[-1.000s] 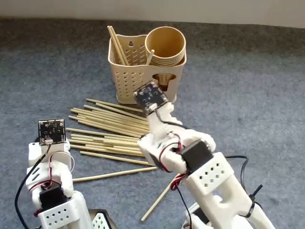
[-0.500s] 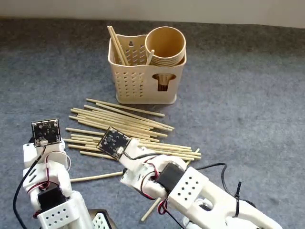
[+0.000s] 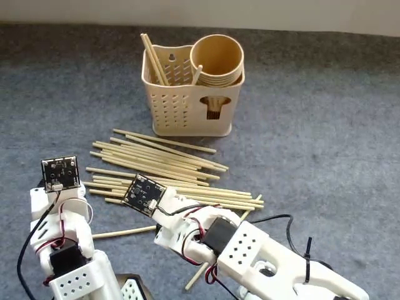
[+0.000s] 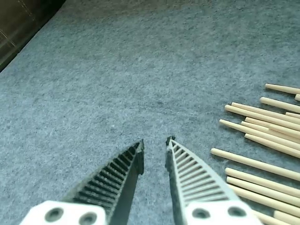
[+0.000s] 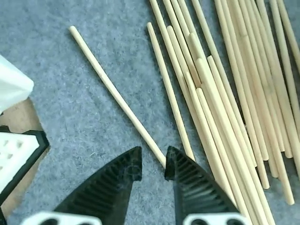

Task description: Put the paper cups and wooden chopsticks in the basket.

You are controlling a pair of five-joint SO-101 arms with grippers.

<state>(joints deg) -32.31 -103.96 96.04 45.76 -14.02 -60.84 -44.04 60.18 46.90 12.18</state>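
Observation:
A cream perforated basket (image 3: 181,106) stands at the back, holding stacked paper cups (image 3: 217,57) and a few chopsticks (image 3: 152,57). Many wooden chopsticks (image 3: 156,164) lie in a loose pile on the carpet in front of it. My right arm (image 3: 206,234) is bent low over the pile's near edge. Its gripper (image 5: 152,157) is open, and the end of a lone chopstick (image 5: 112,91) runs in between the fingertips. More of the pile (image 5: 225,93) lies beside it. My left gripper (image 4: 154,143) is open over bare carpet, with chopstick ends (image 4: 262,136) off to one side.
Grey carpet (image 3: 325,137) covers the whole floor, with free room to the right of the basket. Another stray chopstick (image 3: 200,274) lies partly under the right arm. White and black parts of an arm's base (image 5: 14,140) sit close to the right gripper.
My right arm has swung down from beside the basket to the near left edge of the pile. The left arm has shifted slightly to the left.

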